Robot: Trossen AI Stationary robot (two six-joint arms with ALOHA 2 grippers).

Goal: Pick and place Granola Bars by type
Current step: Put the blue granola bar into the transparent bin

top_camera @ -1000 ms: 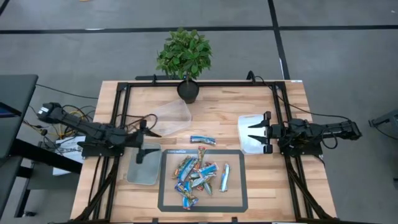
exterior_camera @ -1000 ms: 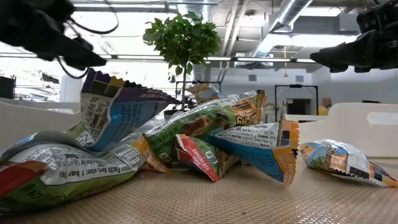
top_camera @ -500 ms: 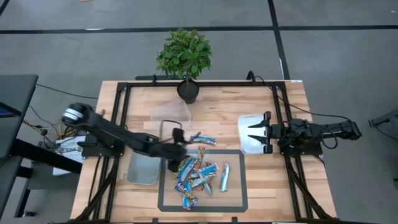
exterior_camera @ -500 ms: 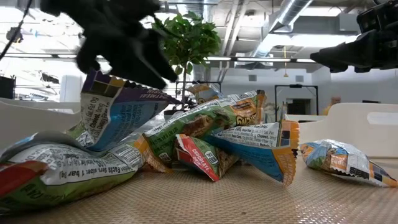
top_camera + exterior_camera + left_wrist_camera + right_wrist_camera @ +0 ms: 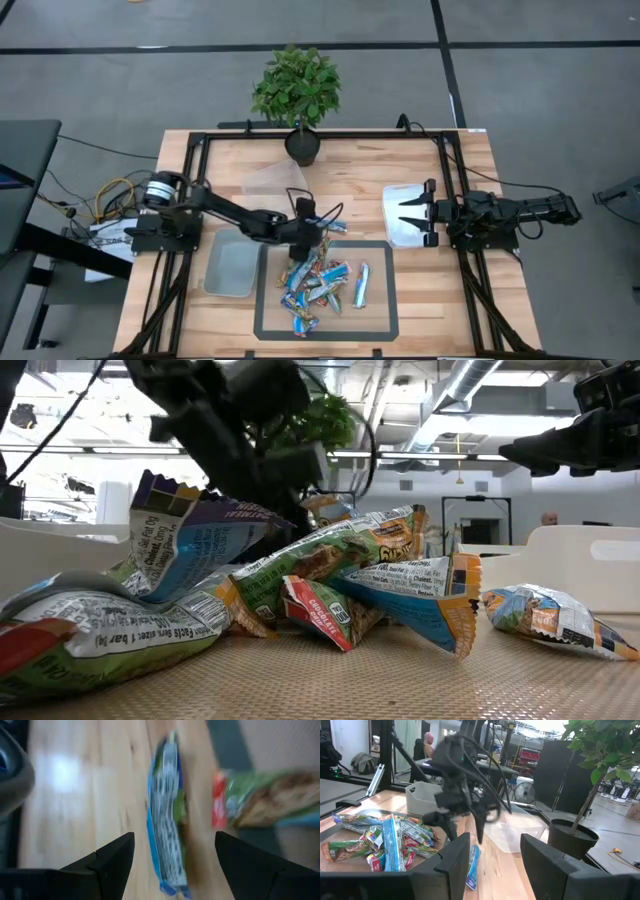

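The left end effector (image 5: 304, 228), fingers apart, hangs over a lone blue bar (image 5: 167, 825) on the table (image 5: 350, 170), at the pile's (image 5: 315, 282) twelve o'clock. A skewed closure could flick the slick wrapper aside. The right end effector (image 5: 408, 215) waits spread at three o'clock.

Wooden table (image 5: 470, 310) carries dark mat (image 5: 377, 310), clear bins, plant (potted) (image 5: 297, 88), one blue bar (image 5: 327, 225)

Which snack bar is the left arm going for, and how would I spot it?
Start at the potted plant and come down the table to the dark mat holding the heap of bars. The blue bar lies alone on bare wood just beyond the mat's far edge, beside the open left tool.
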